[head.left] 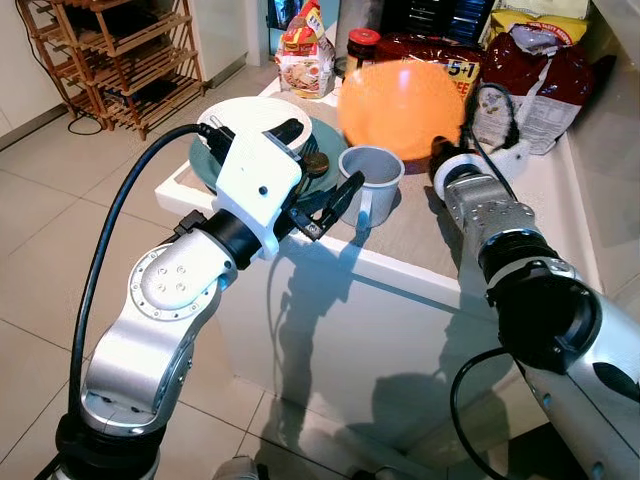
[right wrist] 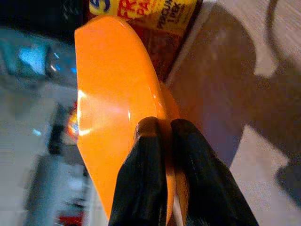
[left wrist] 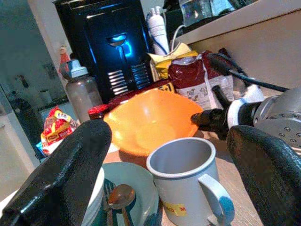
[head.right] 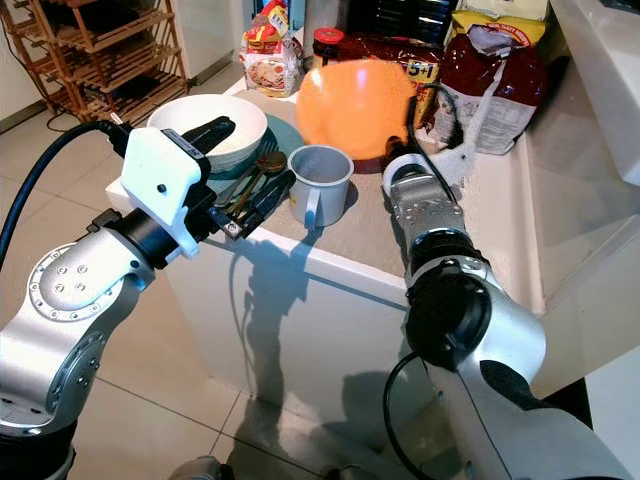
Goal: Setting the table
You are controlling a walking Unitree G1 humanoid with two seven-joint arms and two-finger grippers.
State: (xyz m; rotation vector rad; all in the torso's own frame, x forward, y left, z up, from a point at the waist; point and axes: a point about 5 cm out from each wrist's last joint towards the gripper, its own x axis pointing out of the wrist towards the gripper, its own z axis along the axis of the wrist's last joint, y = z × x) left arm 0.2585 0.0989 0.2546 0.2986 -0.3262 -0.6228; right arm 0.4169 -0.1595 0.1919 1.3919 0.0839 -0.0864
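Right wrist view shows the right gripper [right wrist: 162, 141] pinching the rim of the wide orange plastic bowl [right wrist: 117, 108], one black finger on each side of the thin edge, the bowl tipped up on its side above the pale countertop [head.left: 420, 235]. That grip looks like the weak point: held by the rim alone, the smooth bowl could swivel between the fingers or slip out as the arm swings, and it would likely drop onto the grey enamel mug [head.left: 370, 180] standing just beside and below it.

The left gripper [head.right: 245, 170] hovers over the counter's near corner with its fingers spread wide and nothing in them, just in front of the mug and beside the teal plate [head.left: 325, 135]. On that plate sit a white bowl [head.right: 215, 125] and cutlery, a spoon [left wrist: 121, 197] and a fork [left wrist: 107, 193]. A careless reach by either arm could knock the mug or scatter the cutlery.

Behind the orange bowl, red and white food bags [head.left: 545, 80], a red-lidded jar [head.left: 362, 42] and a snack packet [head.left: 305, 50] crowd the back of the counter, leaving little room to set it down there.
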